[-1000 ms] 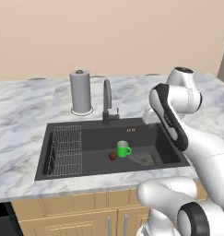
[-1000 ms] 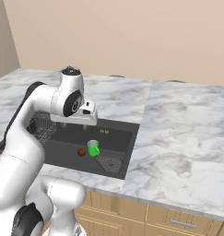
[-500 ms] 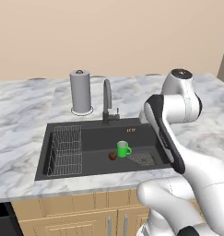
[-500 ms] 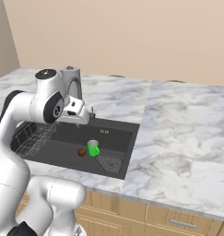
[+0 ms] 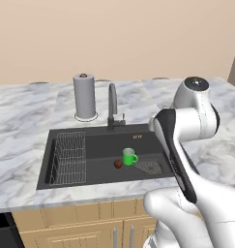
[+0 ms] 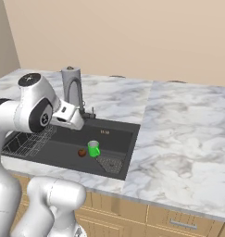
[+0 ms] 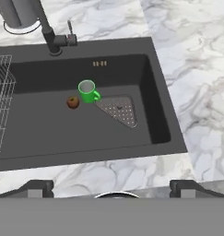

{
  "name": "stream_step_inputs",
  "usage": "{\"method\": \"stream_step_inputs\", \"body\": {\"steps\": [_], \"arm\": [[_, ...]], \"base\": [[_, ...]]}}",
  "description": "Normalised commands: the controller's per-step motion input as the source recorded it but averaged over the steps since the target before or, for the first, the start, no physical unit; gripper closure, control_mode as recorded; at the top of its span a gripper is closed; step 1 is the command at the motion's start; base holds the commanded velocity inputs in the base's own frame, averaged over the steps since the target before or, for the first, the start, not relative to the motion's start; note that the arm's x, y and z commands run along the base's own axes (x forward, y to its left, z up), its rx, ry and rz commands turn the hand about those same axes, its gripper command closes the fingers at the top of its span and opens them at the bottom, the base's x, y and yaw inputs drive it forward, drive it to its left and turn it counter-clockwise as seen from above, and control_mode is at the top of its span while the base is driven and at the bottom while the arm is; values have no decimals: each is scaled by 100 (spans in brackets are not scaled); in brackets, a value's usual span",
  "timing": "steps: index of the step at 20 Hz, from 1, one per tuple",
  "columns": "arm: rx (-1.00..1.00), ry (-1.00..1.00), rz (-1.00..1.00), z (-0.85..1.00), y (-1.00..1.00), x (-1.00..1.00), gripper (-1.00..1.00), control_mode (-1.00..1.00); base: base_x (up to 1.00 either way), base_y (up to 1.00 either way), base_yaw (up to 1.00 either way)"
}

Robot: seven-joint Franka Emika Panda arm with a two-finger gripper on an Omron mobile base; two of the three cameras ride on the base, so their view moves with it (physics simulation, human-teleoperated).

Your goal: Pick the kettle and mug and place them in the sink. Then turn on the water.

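The small bright green mug (image 7: 88, 91) stands upright on the floor of the dark grey rectangular sink (image 7: 155, 97), a small reddish-brown round thing (image 7: 73, 102) just beside it at eight o'clock and the drain strainer (image 7: 119, 109) at four o'clock. The gripper (image 7: 111, 188) hangs released and empty above the sink's near rim. Judging by this, the mug is done; the kettle comes next and must first be found.

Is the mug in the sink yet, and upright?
Yes: the mug stands upright on the sink floor, rim up, beside a small apple.

sink (image 7: 155, 101) floor open right of mug (image 7: 88, 91), faucet (image 7: 49, 34) behind
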Motion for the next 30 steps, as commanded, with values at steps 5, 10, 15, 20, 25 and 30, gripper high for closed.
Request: {"method": "stream_step_inputs", "body": {"steps": [5,10,15,20,25,30], "arm": [[0,-3,-5,16,0,-37,-100,-100],[0,-19,-1,5,0,-30,-100,-100],[0,-16,-1,0,0,-7,-100,-100],[0,-3,0,14,0,0,-100,-100],[0,2,0,28,0,0,-100,100],[0,0,0,0,0,0,-100,100]], "base": [[0,0,0],[0,0,0],[0,0,0],[0,0,0],[0,0,0],[-18,6,0]]}}
